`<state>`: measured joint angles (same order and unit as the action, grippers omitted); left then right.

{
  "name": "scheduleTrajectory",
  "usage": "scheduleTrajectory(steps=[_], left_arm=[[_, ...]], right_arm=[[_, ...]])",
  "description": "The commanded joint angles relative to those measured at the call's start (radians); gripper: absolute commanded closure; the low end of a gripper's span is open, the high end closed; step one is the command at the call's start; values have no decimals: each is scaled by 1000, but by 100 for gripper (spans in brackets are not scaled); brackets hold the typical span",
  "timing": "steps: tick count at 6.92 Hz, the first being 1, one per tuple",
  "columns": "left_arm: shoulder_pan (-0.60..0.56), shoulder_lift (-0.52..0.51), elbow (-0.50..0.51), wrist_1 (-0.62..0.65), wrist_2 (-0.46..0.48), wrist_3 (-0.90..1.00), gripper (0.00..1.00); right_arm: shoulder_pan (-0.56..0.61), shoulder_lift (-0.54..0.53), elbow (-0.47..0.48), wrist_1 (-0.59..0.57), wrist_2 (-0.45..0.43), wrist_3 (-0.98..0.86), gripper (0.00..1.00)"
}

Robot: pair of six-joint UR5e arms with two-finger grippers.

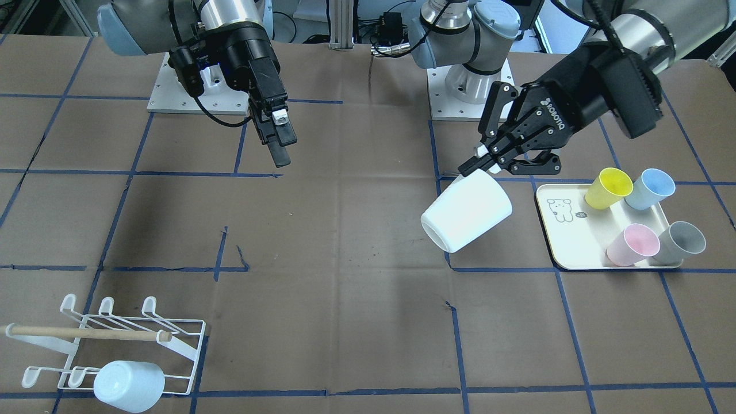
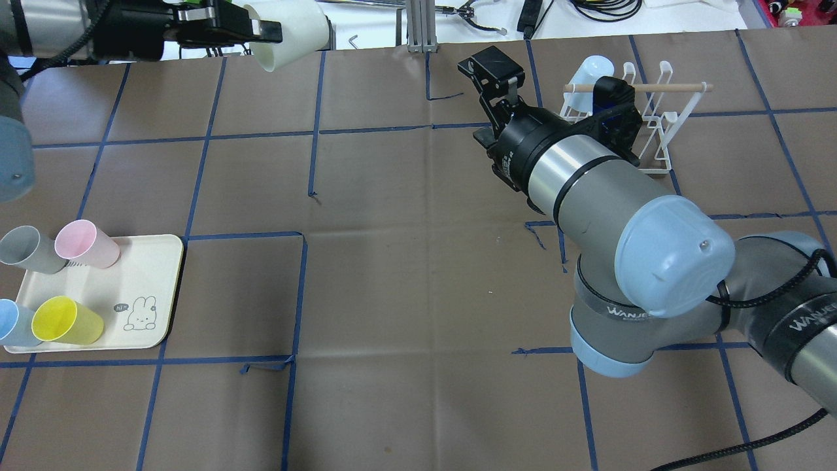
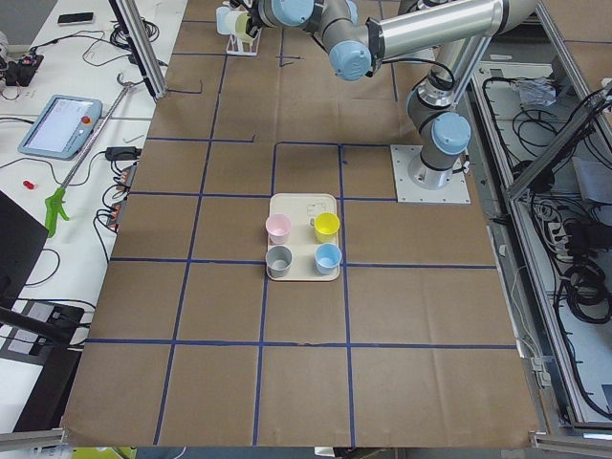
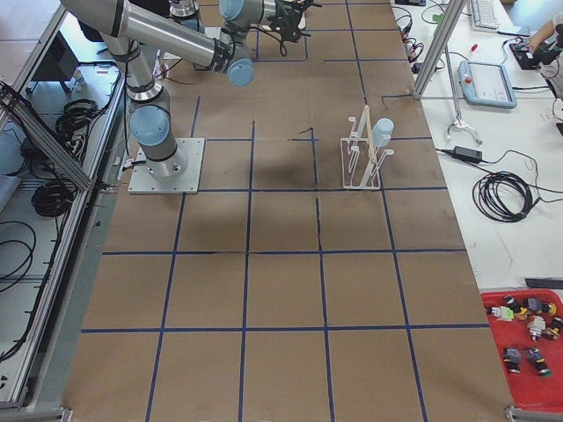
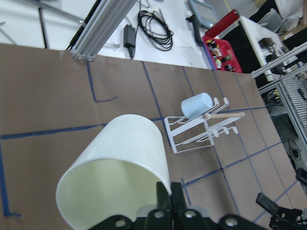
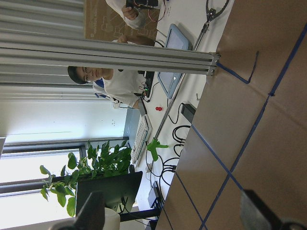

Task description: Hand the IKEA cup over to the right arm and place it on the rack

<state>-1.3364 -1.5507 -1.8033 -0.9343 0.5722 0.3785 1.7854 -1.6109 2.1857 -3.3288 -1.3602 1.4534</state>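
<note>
The white IKEA cup hangs above the table, tipped on its side. My left gripper is shut on its rim. In the left wrist view the cup fills the foreground, with a fingertip over its lip. From overhead, the cup sits at the top edge, left of centre. The right arm's gripper hovers open and empty, well apart from the cup. Its fingers stand wide apart in the right wrist view. The white wire rack with a wooden handle carries one pale blue cup.
A cream tray with a bear drawing stands below the left arm and holds yellow, blue, pink and grey cups. Blue tape lines cross the brown table. A person sits at a desk beyond the table's far side in the right wrist view.
</note>
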Motion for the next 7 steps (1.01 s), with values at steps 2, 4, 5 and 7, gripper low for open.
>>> scheduleTrajectory(steps=[2,4,5,7], left_arm=[[-65,12,-195,352,-11,-22,100],[-118,15,-278,509,1,-33,100],[-138,15,-319,587,5,-33,100],[-141,11,-382,696,5,-33,100]], right_arm=[[0,-17,2,3,27,39,0],[3,-6,3,2,29,83,0],[3,-3,6,9,17,82,0],[34,6,3,69,30,88,0]])
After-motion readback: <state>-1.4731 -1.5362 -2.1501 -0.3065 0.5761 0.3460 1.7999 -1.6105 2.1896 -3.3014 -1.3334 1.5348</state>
